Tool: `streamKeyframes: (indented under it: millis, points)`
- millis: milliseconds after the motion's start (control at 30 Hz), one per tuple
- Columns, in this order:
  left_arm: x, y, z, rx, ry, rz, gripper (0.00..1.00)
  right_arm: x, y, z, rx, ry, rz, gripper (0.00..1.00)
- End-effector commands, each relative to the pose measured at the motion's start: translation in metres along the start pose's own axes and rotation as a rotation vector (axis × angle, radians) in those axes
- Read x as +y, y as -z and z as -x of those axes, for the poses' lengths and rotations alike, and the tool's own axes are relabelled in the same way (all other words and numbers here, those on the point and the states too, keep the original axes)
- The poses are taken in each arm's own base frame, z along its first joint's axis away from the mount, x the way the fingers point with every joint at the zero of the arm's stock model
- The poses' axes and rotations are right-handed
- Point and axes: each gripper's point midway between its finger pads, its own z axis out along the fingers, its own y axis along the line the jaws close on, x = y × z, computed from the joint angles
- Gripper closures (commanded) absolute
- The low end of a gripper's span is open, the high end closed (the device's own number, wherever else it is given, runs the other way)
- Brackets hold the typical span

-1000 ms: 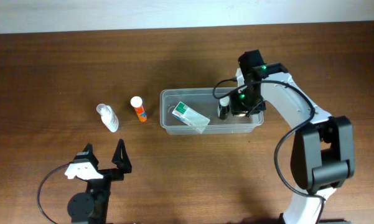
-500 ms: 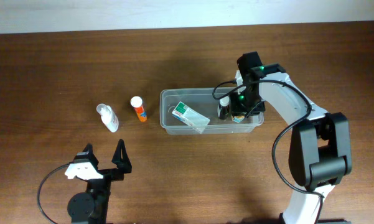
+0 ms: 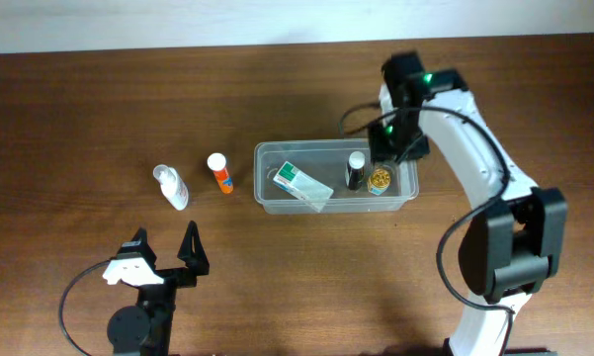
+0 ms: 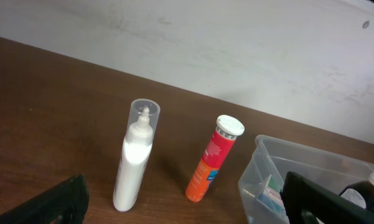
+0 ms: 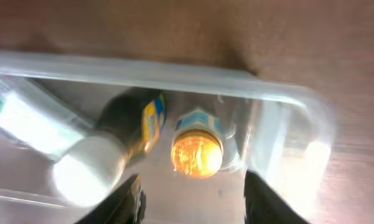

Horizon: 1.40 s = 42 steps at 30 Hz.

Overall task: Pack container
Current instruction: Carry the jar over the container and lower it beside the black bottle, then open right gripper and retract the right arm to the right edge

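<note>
— How far along is the packing?

— Partway, I'd judge. Just below the right claw (image 5: pixel 193 183), whose fingers are spread with nothing between them, the container (image 3: pixel 336 146) holds a flat white-and-green box (image 3: pixel 301 183), a dark white-capped bottle (image 3: pixel 356 168) and a small amber-topped jar (image 3: pixel 380 179).

— What's left?

— Ahead of the left claw (image 3: pixel 164 247), likewise spread and empty, are a white bottle (image 4: pixel 135 158) under a clear domed cap and a slim orange tube (image 4: pixel 211 162). The tub itself is clear, glossy, round-cornered plastic.
</note>
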Motion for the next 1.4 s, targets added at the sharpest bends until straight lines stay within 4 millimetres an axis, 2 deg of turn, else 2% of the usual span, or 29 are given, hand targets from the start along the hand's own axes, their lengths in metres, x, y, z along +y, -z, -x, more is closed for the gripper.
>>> streamKeyframes:
  millis: [0,33,67,200,233,267,400,500,533,633,767,1000,1167,1367]
  points:
    - [0.0,0.0,-0.001,0.001,0.01,-0.006,0.0,-0.009,0.041,0.018,-0.083,0.012,-0.067,0.54]
    - [0.0,0.0,-0.001,0.001,0.01,-0.006,0.01,-0.017,0.058,0.018,-0.095,0.009,-0.12,0.54]
    - [0.0,0.0,-0.001,0.001,0.01,-0.006,0.01,-0.029,0.082,0.015,-0.106,0.006,-0.201,0.49]
    - [0.0,0.0,-0.001,0.001,0.01,-0.006,0.01,-0.062,0.134,0.0,-0.129,-0.073,-0.375,0.3]
    - [0.0,0.0,-0.001,0.001,0.01,-0.006,0.01,-0.064,0.142,0.002,-0.152,-0.076,-0.38,0.27]
    - [0.0,0.0,-0.001,0.001,0.01,-0.006,0.01,-0.066,0.151,0.001,-0.175,-0.086,-0.371,0.2]
    - [0.0,0.0,-0.001,0.0,0.01,-0.006,0.01,-0.076,0.177,-0.01,-0.238,-0.128,-0.345,0.11]
    - [0.0,0.0,-0.001,0.001,0.01,-0.006,0.0,-0.084,0.193,-0.027,-0.265,-0.165,-0.317,0.01]
    - [0.0,0.0,-0.001,0.001,0.01,-0.006,0.01,-0.09,0.198,-0.035,-0.268,-0.18,-0.32,0.01]
    - [0.0,0.0,-0.001,0.001,0.01,-0.006,0.0,-0.112,0.205,-0.06,-0.258,-0.238,-0.337,0.01]
    - [0.0,0.0,-0.001,0.001,0.01,-0.006,0.01,-0.154,0.205,-0.088,-0.223,-0.386,-0.345,0.02]
    - [0.0,0.0,-0.001,0.001,0.01,-0.006,0.01,-0.219,0.19,-0.111,-0.186,-0.641,-0.297,0.02]
    - [0.0,0.0,-0.001,0.001,0.01,-0.006,0.01,-0.254,0.179,-0.126,-0.136,-0.758,-0.302,0.01]
    - [0.0,0.0,-0.001,0.001,0.01,-0.006,0.01,-0.26,0.168,-0.124,-0.105,-0.78,-0.272,0.02]
